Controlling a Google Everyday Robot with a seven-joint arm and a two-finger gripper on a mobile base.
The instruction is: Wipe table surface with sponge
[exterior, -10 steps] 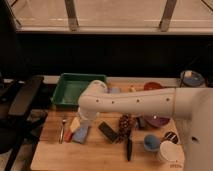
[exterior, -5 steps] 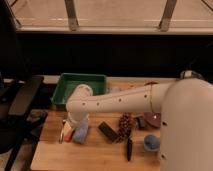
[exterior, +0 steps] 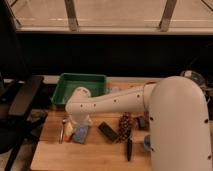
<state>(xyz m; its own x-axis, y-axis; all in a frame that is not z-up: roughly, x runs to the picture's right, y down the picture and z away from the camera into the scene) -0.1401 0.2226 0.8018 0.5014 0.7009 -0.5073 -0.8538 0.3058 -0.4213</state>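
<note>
The light tan wooden table surface (exterior: pixel 95 155) fills the lower part of the camera view. The small light-blue sponge (exterior: pixel 81 134) lies on it at the front left. My white arm reaches from the right across the table. Its gripper (exterior: pixel 76 126) points down right at the sponge's far end; the wrist hides the contact, so I cannot tell whether it touches it.
A green plastic tray (exterior: pixel 80 87) stands behind the gripper. A dark flat block (exterior: pixel 107 131), a dark red clustered object (exterior: pixel 124 127) and a black-handled knife (exterior: pixel 129 148) lie to the right of the sponge. A thin utensil (exterior: pixel 62 131) lies to its left. A black chair (exterior: pixel 20 107) stands off the table's left edge.
The arm has swung left and closer to the camera, and the gripper has come down over the sponge. The arm now hides the bowls and discs on the right.
</note>
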